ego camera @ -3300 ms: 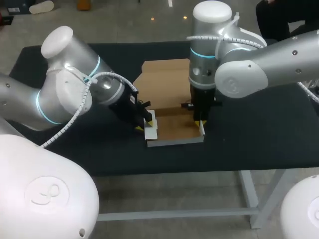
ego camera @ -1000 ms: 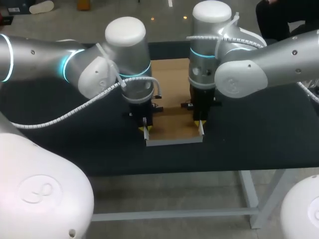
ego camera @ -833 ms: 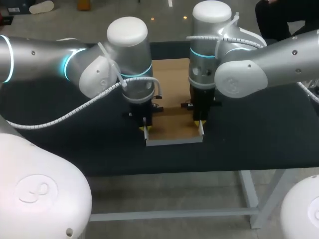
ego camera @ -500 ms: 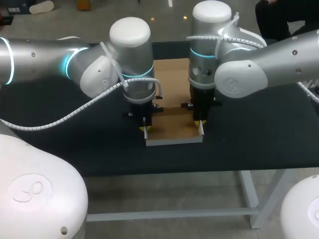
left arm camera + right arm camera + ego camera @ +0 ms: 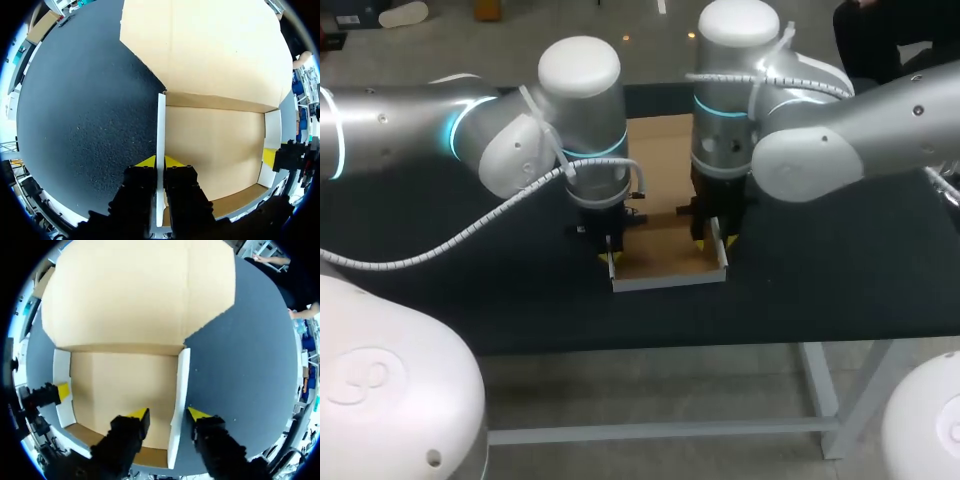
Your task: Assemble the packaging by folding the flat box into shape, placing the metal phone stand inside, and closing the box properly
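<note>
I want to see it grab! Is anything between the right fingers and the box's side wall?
Nothing visible does. The right gripper has its open fingers on either side of the white right wall of the box, with nothing else between them.

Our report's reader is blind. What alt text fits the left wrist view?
The left gripper has its fingers shut on the upright white side wall of the cardboard box. The box's lid panel lies flat ahead on the black table.

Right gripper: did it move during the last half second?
Yes. The right gripper has shifted slightly away from the box's front wall, toward the lid flap.
</note>
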Robot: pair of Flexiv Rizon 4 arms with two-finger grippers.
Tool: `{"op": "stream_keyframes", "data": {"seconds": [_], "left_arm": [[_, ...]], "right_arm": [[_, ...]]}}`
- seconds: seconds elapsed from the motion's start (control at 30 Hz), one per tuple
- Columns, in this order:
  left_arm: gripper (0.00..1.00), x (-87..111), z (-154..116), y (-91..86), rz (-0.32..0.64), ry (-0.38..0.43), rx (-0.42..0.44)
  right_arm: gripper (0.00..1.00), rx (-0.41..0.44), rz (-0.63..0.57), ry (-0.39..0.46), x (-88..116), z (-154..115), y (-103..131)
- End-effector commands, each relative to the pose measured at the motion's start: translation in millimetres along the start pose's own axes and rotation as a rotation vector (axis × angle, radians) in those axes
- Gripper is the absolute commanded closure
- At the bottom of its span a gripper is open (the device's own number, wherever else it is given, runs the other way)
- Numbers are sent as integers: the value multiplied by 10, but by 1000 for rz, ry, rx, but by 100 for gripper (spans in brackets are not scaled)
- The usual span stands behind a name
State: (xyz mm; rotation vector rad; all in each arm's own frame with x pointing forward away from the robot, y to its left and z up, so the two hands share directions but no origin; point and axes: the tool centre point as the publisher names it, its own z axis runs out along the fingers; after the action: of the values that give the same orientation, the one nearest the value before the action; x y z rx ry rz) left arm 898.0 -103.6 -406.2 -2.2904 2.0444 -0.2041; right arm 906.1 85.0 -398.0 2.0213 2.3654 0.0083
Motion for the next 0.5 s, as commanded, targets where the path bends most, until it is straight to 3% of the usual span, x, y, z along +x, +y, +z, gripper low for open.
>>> {"op": "stream_keyframes", "data": {"seconds": [0.03,0.33,0.43,0.5], "left_arm": [[100,-19,48,-7,-2,-4,6],[100,-34,37,-11,3,-3,14],[100,-36,35,-11,7,0,16],[100,-34,31,-11,9,-1,18]], "right_arm": [[0,-49,-28,13,-73,-114,-138],[0,-162,-182,65,-223,-307,-283],[0,-261,-370,162,-269,-415,-393],[0,-244,-388,97,-301,-459,-424]]}}
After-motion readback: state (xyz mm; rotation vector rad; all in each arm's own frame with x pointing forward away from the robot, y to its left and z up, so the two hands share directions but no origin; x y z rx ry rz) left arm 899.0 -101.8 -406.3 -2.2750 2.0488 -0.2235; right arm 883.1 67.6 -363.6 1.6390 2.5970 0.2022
